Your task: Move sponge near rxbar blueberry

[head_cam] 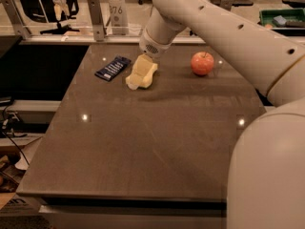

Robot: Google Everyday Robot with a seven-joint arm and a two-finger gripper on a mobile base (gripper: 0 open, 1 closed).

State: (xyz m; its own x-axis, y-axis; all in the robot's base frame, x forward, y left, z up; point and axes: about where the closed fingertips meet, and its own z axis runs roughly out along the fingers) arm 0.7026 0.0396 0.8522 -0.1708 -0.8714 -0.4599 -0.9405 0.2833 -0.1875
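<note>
The pale yellow sponge [141, 74] is at the far left-centre of the table, tilted, directly under the end of my arm. My gripper [144, 62] comes down onto the sponge's top from the upper right and is open. The rxbar blueberry [113, 68], a flat dark blue wrapper with white lettering, lies on the table just left of the sponge, with a small gap between them.
A red apple [202, 63] sits on the table to the right of the sponge. The dark table [143, 147] reaches toward the camera. A metal rail with posts [95, 18] runs along the far edge. My white arm [228, 37] fills the right side.
</note>
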